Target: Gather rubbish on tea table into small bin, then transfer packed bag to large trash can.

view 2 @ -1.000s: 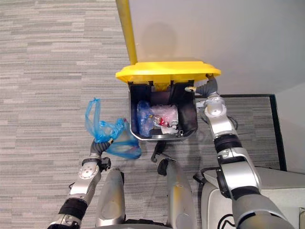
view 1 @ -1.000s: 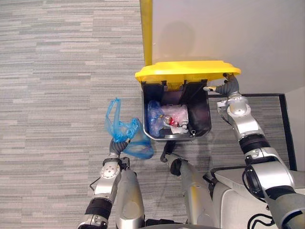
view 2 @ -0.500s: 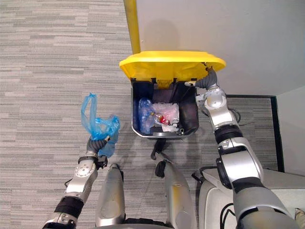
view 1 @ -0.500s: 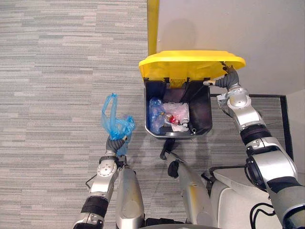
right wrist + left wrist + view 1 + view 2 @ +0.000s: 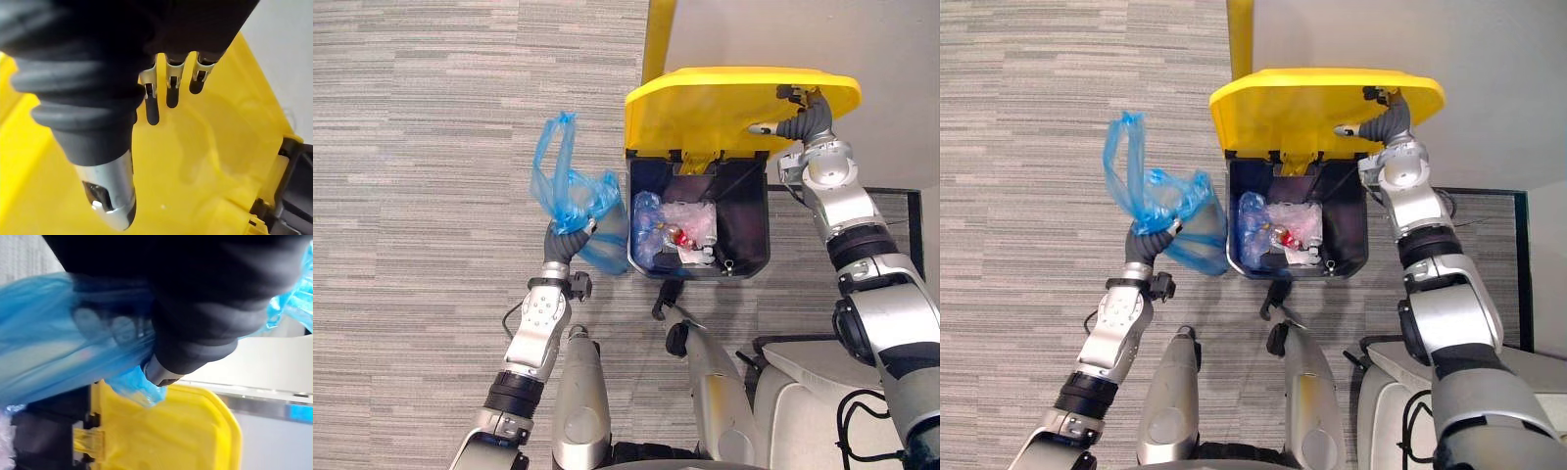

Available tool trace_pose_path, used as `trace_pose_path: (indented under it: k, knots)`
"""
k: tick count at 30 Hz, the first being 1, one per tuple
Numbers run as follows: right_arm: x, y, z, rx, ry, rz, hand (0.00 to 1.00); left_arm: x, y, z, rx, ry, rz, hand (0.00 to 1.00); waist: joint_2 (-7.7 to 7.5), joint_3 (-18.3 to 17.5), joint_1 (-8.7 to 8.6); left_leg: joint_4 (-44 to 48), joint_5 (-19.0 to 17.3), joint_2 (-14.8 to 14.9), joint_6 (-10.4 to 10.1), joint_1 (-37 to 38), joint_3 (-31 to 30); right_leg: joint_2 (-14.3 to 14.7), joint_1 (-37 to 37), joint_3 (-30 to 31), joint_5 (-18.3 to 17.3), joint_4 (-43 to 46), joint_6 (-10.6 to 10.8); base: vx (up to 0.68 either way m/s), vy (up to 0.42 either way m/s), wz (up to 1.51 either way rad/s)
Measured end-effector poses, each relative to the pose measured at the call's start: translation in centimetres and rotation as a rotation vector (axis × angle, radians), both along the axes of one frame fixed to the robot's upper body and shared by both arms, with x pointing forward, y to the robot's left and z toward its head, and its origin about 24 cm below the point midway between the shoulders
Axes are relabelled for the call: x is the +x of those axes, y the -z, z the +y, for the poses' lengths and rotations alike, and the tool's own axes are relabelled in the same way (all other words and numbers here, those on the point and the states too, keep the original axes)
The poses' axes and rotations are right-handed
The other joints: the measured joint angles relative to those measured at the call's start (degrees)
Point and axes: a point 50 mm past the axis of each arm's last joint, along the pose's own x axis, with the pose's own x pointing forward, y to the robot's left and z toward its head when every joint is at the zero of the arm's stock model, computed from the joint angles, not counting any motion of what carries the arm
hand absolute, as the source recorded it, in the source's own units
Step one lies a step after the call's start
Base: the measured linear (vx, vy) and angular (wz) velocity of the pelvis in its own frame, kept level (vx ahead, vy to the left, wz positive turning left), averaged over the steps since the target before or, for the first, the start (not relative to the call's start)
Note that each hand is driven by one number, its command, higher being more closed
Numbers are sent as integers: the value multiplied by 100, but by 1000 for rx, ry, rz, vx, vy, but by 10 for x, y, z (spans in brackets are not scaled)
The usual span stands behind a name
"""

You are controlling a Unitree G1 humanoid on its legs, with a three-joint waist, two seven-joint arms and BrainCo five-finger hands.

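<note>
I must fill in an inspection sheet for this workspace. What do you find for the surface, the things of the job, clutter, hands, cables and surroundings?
Surface: grey striped carpet.
Job's things: black trash can with its yellow lid raised; blue bag held up outside the can, beside its left wall; rubbish already inside, blue and clear plastic.
Clutter: nothing seen.
Hands: left hand shut on the blue bag; right hand open, straight fingers against the lid's underside.
Cables: looped black cable beside the right arm, thin wire along the left forearm.
Surroundings: pale wall behind the can, with a yellow post.
</note>
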Motion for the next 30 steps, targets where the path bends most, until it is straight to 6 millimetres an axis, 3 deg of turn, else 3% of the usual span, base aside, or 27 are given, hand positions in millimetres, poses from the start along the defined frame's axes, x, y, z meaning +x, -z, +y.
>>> trace_pose_path:
  k: [9, 13, 21, 30]
  knots:
    - [3, -45, 18, -70, -61, -77, 0, 6, -64, -70, 49, 281, -232, 100, 176, 104, -209, 126, -58, -61, 93, -129, 159, -32, -179, 155, 30, 16, 8, -3, 21, -7]
    - [3, -58, 27, -107, -87, -99, 0, 7, -81, -79, 53, 304, -290, 100, 178, 105, -285, 123, -59, -71, 96, -222, 257, -21, -341, 245, 60, 13, 5, 14, -2, -12]
    - [2, -64, 31, -133, -97, -107, 0, 12, -89, -93, 89, 332, -304, 100, 181, 106, -433, 106, -58, -71, 95, -310, 262, -12, -430, 253, 72, -8, -9, 4, -3, -2]
    - [1, -74, 35, -147, -103, -137, 0, 44, -87, -102, 193, 261, -214, 100, 182, 105, -492, -84, 43, -114, 58, -435, 335, -17, -584, 311, 182, -178, -62, 17, -8, 0]
